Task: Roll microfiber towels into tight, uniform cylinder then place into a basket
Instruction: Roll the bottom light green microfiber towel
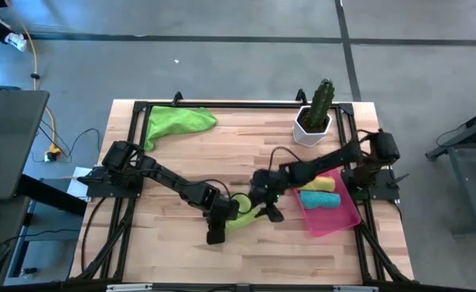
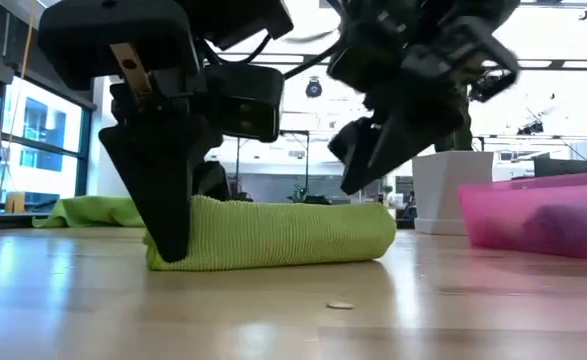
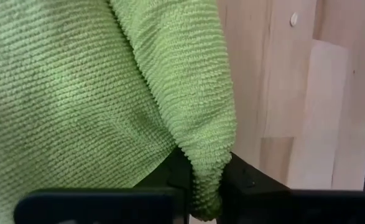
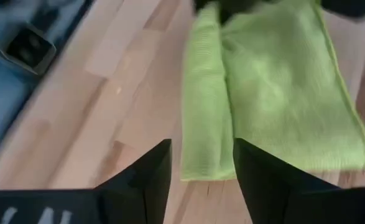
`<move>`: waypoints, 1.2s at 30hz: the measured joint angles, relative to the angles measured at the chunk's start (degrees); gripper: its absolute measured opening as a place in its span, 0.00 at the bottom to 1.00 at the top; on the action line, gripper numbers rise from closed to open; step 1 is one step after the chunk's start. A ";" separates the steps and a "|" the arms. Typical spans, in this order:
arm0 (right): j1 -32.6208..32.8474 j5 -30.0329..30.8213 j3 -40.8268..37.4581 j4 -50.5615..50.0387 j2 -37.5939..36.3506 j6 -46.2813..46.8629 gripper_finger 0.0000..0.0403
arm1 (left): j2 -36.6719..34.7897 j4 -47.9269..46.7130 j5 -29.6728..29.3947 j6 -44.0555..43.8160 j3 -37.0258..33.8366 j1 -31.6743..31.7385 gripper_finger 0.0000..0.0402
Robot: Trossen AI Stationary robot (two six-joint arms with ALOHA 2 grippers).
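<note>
Two dark arms over the wooden desk [image 1: 181, 243], pink basket [image 1: 345, 219] at the right holding yellow and teal rolls, lime towel [image 2: 283, 235] folded at centre front, left pincer [image 3: 204, 186] clamped on its edge, right pincer [image 4: 201, 177] parted just above it.

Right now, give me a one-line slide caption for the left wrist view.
Left gripper fingers pinch a fold of the ribbed lime green microfiber towel above the pale wooden table.

text: none legible | labels: none | brands: none | numbers: none | signs: none
</note>
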 joint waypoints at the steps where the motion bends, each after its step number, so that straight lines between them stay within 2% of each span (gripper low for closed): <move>1: 1.55 2.50 -0.01 -0.07 -0.23 -2.05 0.41 | -0.01 -0.02 -0.04 -0.45 -0.11 0.01 0.07; 7: 12.51 21.99 -0.02 1.16 -0.17 -11.63 0.41 | 0.01 -0.68 0.51 -0.91 -0.13 0.66 0.05; 9: 15.37 30.34 -0.02 2.16 0.31 -12.95 0.41 | 0.03 -0.57 0.73 -1.11 -0.18 0.99 0.06; 11: 17.18 35.87 -0.02 3.04 0.90 -12.44 0.41 | 0.06 -0.47 1.19 -1.54 -0.22 1.37 0.06; 21: 17.14 36.00 -0.02 5.59 5.53 -7.58 0.41 | 0.10 0.55 3.51 -2.40 -0.33 2.24 0.06; 27: 14.71 39.31 0.00 7.47 7.19 -7.47 0.41 | 0.10 0.81 3.60 -2.40 -0.33 2.24 0.06; 36: 12.14 36.67 0.15 9.47 9.47 -9.68 0.41 | 0.10 1.05 3.62 -2.37 -0.29 2.26 0.07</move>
